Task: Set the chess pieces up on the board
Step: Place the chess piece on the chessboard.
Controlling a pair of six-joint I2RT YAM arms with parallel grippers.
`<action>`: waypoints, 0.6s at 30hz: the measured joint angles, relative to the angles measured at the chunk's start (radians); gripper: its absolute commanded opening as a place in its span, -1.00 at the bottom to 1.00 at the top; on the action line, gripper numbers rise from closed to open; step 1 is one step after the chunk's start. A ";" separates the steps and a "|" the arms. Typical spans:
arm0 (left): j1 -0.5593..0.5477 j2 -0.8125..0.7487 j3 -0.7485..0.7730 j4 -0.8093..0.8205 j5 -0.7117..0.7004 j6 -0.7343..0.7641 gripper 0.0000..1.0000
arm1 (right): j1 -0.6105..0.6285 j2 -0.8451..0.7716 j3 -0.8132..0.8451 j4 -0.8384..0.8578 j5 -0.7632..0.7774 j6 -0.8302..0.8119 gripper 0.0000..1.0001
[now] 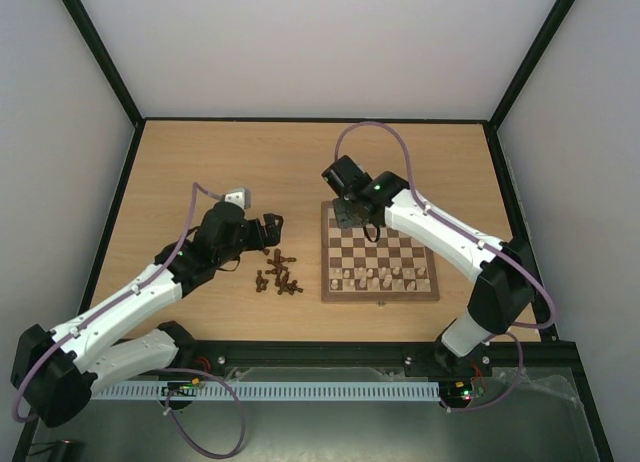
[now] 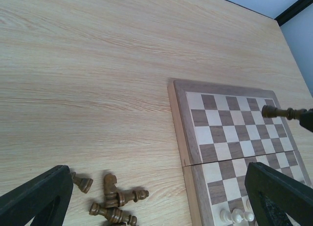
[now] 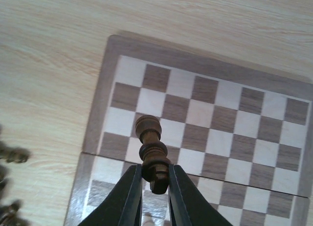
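Right gripper [image 3: 155, 178] pinches a dark brown piece [image 3: 150, 146] by its head. The piece is turned wood with a ringed collar, a rounded head and a slight gloss. I see it hanging steeply tilted over the far left squares of the board [image 3: 96, 113], which has matte checkered veneer and a plain brown frame.

Left gripper [image 1: 266, 229] is spread wide over the pale, grained table [image 1: 200, 172]. Just beside it is the heap of loose dark pieces [image 1: 278, 274], most of them tipped on their sides.

Cream pieces [image 1: 380, 275] stand upright in the board's near rows.
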 measured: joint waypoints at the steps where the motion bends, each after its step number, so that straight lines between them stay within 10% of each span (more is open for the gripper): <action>1: 0.000 -0.004 0.000 -0.004 0.000 0.001 0.99 | -0.008 0.005 0.004 -0.007 0.007 0.000 -0.68; 18: 0.000 -0.035 0.000 -0.048 0.012 0.017 0.99 | -0.136 0.183 0.130 -0.103 0.146 -0.003 -0.67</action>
